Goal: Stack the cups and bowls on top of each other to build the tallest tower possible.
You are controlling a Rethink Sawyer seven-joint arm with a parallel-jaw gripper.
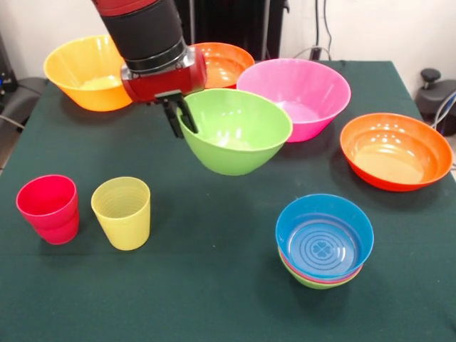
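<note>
Tower [324,246]: blue bowl on top, red and light-green rims below, near front right. Gripper [181,114] pinches the rim of a large green bowl [239,132], tilted, held off the green table [214,285]. Red cup [48,208] and yellow cup [122,212] stand side by side, left.

The arm [146,28] enters as a thick round black cylinder with a glossy sheen, topped by a strip of red casing at the picture's upper edge. Lower down the cylinder narrows into a short ringed black collar with a thin pale line around it. Below that sits a blocky, glossy red housing with rounded corners. A small flat black mounting plate hangs under the housing, and from it the gripper [179,118] extends as slim, dark, straight fingers [173,121].
</note>
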